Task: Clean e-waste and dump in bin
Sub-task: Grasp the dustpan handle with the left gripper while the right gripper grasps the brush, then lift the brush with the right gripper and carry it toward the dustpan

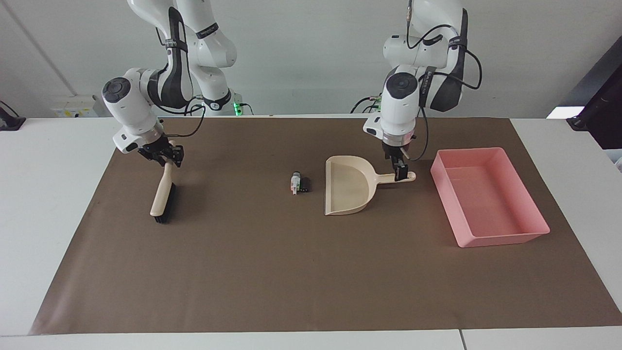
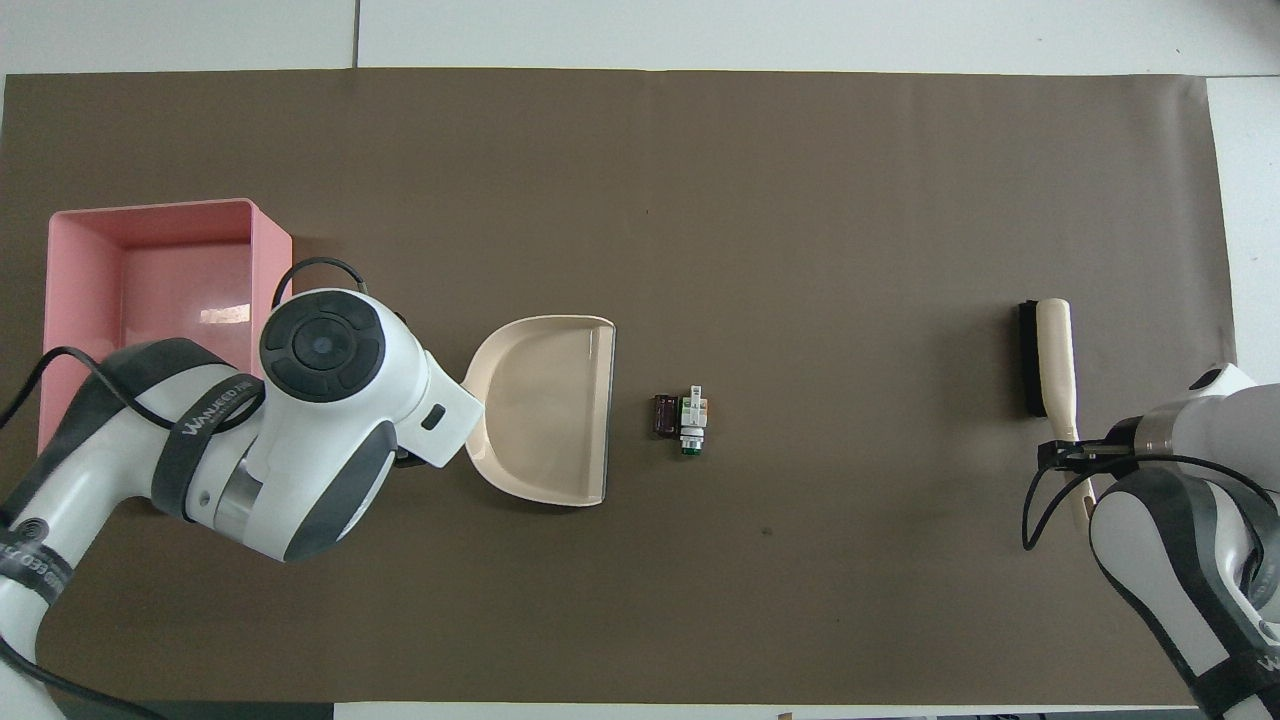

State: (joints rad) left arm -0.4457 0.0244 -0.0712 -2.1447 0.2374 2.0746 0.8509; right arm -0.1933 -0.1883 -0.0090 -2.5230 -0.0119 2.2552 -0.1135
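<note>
A: Starting with the arms, how are they posed?

B: The left arm is bent forward and pointed straight down. Its left claw [image 1: 401, 174] is set at the end of the dustpan [image 1: 347, 187] handle, with the fingers spread and nothing gripped. The right arm is folded low near the right arm's end of the bench [image 1: 48, 194]. Its right claw [image 1: 167, 156] is placed partway along the brush [image 1: 163, 197] handle; whether that handle is clamped cannot be told.

A: Where is the e-waste [image 1: 298, 183] found?

B: It is seen mid-bench on the brown mat [image 1: 272, 272], just beside the dustpan's open mouth, apart from it. The bin [image 1: 505, 240] is set toward the left arm's end of the bench, near the dustpan handle, inside the mat's edge.

A: What room is left?

B: Bare mat is seen between brush and e-waste, and a wide strip along the bench edge farthest from the robots.
</note>
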